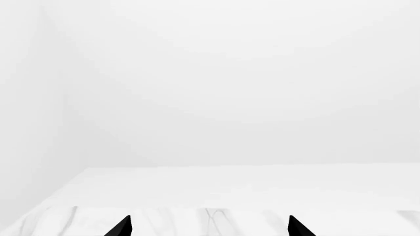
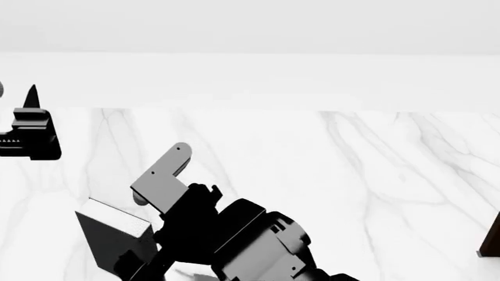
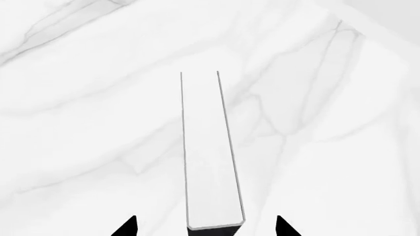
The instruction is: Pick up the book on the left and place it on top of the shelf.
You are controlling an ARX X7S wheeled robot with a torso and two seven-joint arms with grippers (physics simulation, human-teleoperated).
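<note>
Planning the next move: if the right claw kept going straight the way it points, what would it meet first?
The book, white page edge up, standing between the right claw tips; beyond it, the marble table. Depth is unclear.

I find no legible text, label, brand, number or sign in any view. The left gripper, at the left edge of the head view, carries a short row of tiny pale marks on its black housing; they are too small for me to read. The book shows only a blank white page edge.
</note>
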